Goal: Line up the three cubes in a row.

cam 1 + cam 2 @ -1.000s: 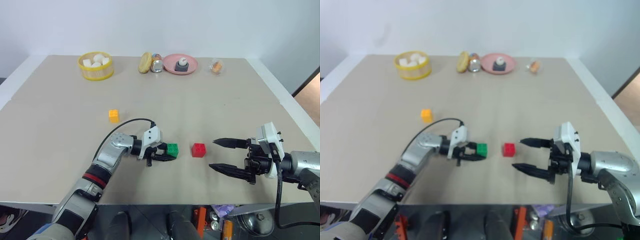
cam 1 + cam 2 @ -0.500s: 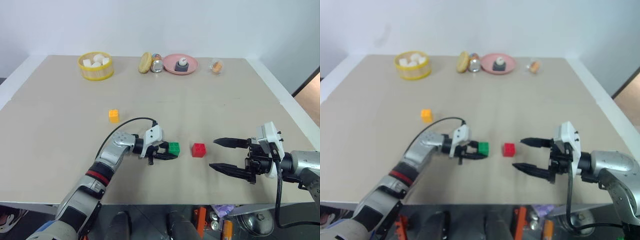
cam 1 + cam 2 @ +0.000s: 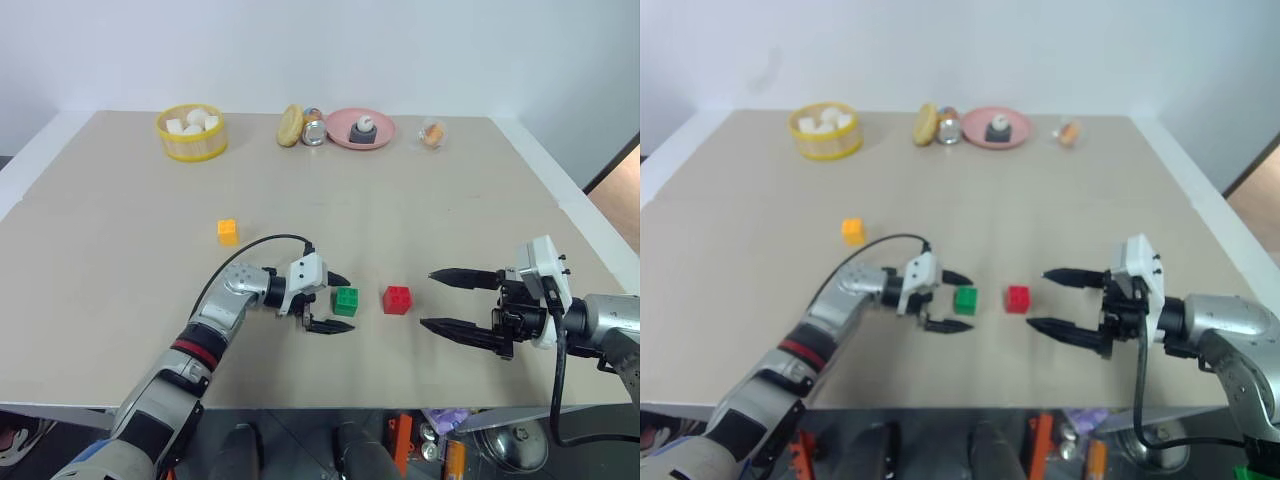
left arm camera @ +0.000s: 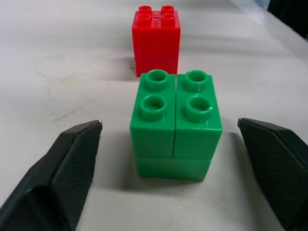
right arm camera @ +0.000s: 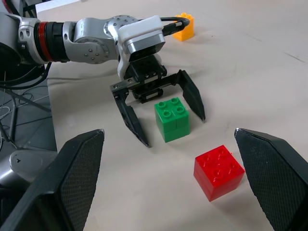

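**Inspector A:** Head views first. The left gripper [image 3: 333, 303] straddles the green cube [image 3: 346, 300], fingers spread wide, one on each side, neither touching it. The red cube [image 3: 397, 299] sits at the green's three o'clock, near but apart. The orange-yellow cube [image 3: 228, 231] lies well off at the green's ten o'clock, out of line with the pair. Risk?

**Inspector B:** In my judgement, a sloppy withdrawal. If a finger drags along the green cube as the arm backs out, it could skew the cube or push it toward the red one. The right gripper [image 3: 462, 302] hovers at the red's three o'clock, fully spread and empty; an advance from there could shove the red cube out of line.

**Inspector A:** Left wrist view?

**Inspector B:** Green cube upright on the table [image 4: 57, 57], centred between two black fingers [image 4: 67, 163], bare table showing on both sides. Nothing held. The red cube stands just beyond it, slightly offset.

**Inspector A:** Right wrist view?

**Inspector B:** The right gripper's own fingers [image 5: 72, 178] stand far apart, nothing between them. It confirms that the left gripper brackets the green cube without contact.

**Inspector A:** Outstanding hazard?

**Inspector B:** The orange-yellow cube must still join the row; setting it down carelessly could knock the two already paired.
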